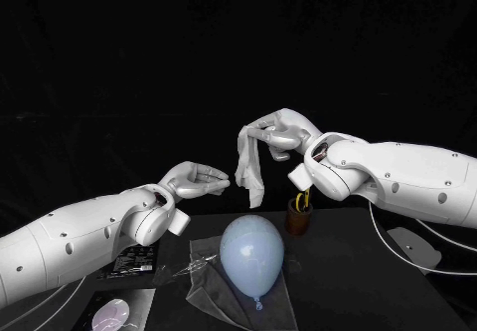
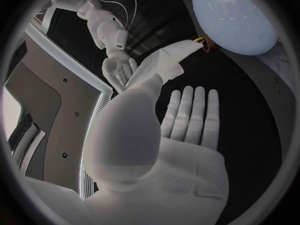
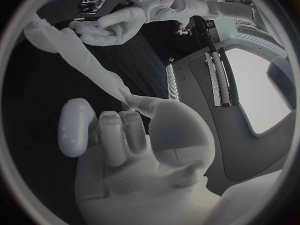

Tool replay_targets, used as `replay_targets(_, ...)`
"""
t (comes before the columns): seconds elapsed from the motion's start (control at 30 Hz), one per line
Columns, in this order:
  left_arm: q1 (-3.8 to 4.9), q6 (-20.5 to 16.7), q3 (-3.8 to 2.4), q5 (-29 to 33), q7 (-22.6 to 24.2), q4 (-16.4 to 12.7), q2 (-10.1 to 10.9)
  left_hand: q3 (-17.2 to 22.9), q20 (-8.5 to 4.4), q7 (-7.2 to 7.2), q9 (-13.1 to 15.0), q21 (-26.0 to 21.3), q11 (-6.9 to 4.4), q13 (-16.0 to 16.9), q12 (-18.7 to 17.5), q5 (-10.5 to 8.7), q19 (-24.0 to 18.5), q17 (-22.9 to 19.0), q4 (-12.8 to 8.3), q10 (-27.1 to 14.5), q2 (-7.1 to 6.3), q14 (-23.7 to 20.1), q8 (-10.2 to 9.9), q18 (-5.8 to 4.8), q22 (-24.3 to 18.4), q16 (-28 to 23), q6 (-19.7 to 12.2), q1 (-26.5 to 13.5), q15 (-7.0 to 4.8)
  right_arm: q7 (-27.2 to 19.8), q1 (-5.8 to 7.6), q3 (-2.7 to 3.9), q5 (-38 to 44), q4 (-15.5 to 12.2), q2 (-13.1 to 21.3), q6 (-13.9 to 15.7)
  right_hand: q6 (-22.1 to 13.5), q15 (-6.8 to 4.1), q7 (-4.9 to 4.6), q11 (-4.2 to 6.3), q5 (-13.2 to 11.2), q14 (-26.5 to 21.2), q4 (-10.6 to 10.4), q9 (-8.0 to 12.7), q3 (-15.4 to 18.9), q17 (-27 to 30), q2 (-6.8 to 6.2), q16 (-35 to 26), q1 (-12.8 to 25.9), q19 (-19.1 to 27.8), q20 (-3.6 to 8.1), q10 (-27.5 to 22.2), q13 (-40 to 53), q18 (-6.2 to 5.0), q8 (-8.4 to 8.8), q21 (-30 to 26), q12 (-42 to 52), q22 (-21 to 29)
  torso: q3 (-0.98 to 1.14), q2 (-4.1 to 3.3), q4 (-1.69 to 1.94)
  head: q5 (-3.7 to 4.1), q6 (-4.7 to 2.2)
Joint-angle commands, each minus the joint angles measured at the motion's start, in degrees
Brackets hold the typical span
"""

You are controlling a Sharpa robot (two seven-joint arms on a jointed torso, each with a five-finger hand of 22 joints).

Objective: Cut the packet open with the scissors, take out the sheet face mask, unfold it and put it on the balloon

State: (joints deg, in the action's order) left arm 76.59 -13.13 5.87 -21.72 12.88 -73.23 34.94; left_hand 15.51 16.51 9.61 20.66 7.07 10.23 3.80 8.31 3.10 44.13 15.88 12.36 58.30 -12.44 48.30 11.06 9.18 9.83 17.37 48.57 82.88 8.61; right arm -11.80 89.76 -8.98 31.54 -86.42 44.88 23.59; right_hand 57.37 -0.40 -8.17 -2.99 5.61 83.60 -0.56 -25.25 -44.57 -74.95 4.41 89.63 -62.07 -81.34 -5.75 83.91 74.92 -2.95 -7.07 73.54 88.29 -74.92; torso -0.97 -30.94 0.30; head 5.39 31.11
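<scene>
The right robot hand is raised above the bench and is grasping the top end of the sheet mask, pinched between thumb and fingers. The mask hangs straight down from it as a narrow, bunched white strip, clear of everything below. At about 8 o'clock from the mask, the left robot hand is released: it holds nothing, its fingers are stretched out toward the strip's lower end, near it but not touching. At 6 o'clock from the hanging mask, the pale blue balloon lies on its side on a grey cloth spread on the bench, with its knot toward the near edge. At about 1 o'clock from the balloon stands a brown holder, with the yellow handles of the scissors sticking out of it. At 9 o'clock from the balloon, a flat black packet lies on the bench, partly under the left arm.
</scene>
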Motion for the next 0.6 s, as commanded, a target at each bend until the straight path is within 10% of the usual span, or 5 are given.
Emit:
replay_targets(0.03,-0.30,-1.94,-0.12,0.45,1.95,-0.72,-0.19,-2.91,0.12,0.46,-0.48,-1.18,0.03,-0.06,-0.29,-0.26,-0.46,-0.70,0.66,-0.68,0.37,-0.36,-0.27,-1.02,-0.97,-1.70,0.19,1.05,0.50,-0.66,0.01,0.05,-0.23,-0.12,-0.29,0.58,0.29,-0.06,0.14,-0.29,-0.34,6.40,-0.32,-0.05,-0.03,-15.05,-0.08,0.37,-0.54,-0.43,0.06,5.48,14.29,-0.52,-0.34,0.20,0.16,-10.49,0.04,0.09,0.06,-0.04,0.16)
replay_targets(0.6,-0.89,-2.64,-0.30,2.23,2.02,-1.53,-0.90,-14.23,0.10,1.33,-2.83,-3.29,0.26,-0.05,-1.33,-0.30,-0.01,-3.67,3.86,-3.15,4.16,-1.54,-1.21,-1.99,-3.95,-7.77,-1.44,6.16,1.46,-0.69,-0.08,0.05,-0.20,-0.12,-1.09,0.40,0.29,-0.07,0.16,-0.27,-0.30,6.40,-0.39,-0.05,-0.02,-15.05,-0.08,0.37,-0.63,-0.45,0.07,5.49,14.29,-0.52,-0.32,0.23,0.16,-10.50,0.05,0.03,-0.04,-0.32,0.45)
